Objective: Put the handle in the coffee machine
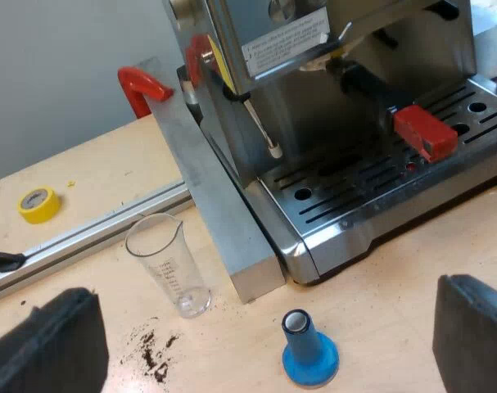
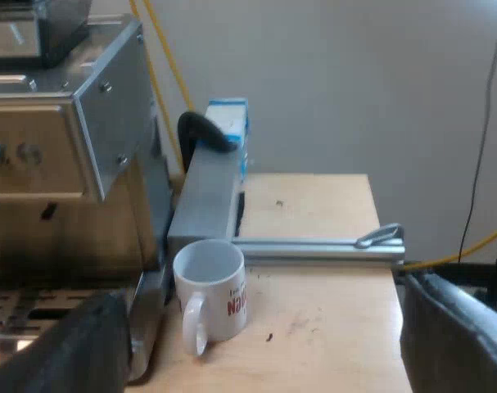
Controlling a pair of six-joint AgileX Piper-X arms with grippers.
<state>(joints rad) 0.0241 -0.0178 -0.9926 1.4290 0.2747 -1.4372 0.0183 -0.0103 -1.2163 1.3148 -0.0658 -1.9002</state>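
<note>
While red-ended handle (image 1: 399,113) juts from steel machine (image 1: 291,34), conical blue tamper (image 1: 308,349) stands.

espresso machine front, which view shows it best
Left wrist view: it looks onto the espresso machine front, with the drip tray and the handle locked in. Right wrist view catches the machine's side panel and a tray edge by the mug.

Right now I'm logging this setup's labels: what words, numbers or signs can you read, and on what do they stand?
Nothing reads well enough to quote.
On the espresso machine, a white sticker: printed lines, too small to read.
On the measuring glass: scale marks and figures, too faint to read.
On the mug: red lettering, turned partly away, unreadable.
On the blue and white carton: no print that I can make out.
</note>
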